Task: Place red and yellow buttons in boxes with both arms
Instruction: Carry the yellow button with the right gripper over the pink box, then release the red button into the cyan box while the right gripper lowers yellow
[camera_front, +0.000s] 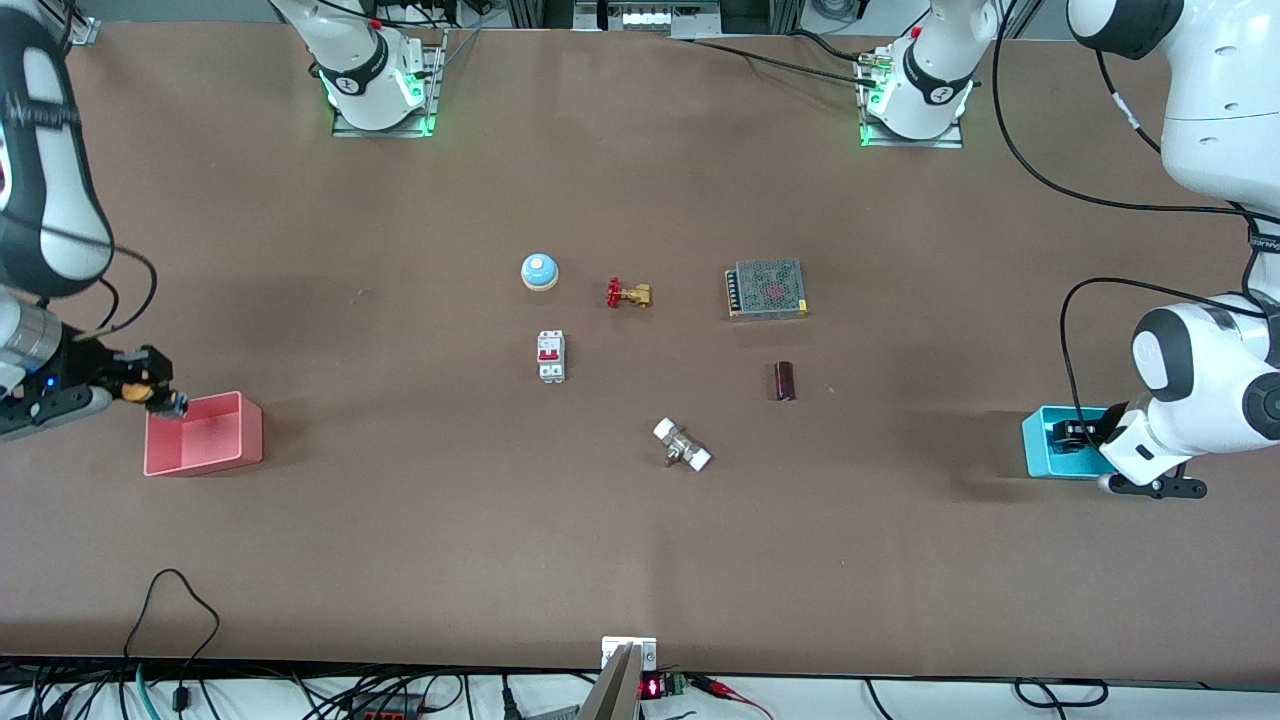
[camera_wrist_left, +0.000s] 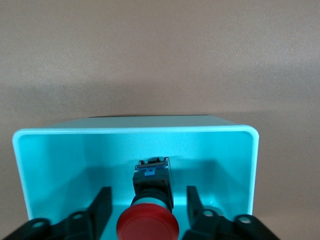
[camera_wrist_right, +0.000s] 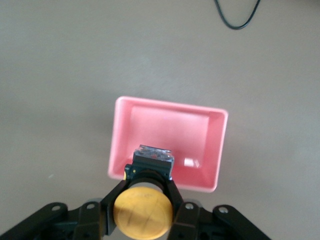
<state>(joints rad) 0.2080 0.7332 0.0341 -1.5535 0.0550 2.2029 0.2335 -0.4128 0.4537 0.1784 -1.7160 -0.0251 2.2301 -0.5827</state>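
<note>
My left gripper (camera_front: 1075, 436) is down inside the cyan box (camera_front: 1040, 445) at the left arm's end of the table. In the left wrist view the red button (camera_wrist_left: 148, 222) lies in the cyan box (camera_wrist_left: 135, 130) between the open fingers (camera_wrist_left: 103, 200), with a gap on each side. My right gripper (camera_front: 165, 398) is shut on the yellow button (camera_front: 132, 390) over the edge of the pink-red box (camera_front: 205, 435) at the right arm's end. In the right wrist view the fingers (camera_wrist_right: 116, 192) clamp the yellow button (camera_wrist_right: 143, 212) above the rim of the pink-red box (camera_wrist_right: 170, 130).
Mid-table lie a light-blue dome (camera_front: 539, 271), a brass valve with a red handle (camera_front: 629, 293), a white circuit breaker (camera_front: 551, 356), a meshed power supply (camera_front: 767, 288), a dark cylinder (camera_front: 785, 381) and a white-capped metal fitting (camera_front: 682, 445).
</note>
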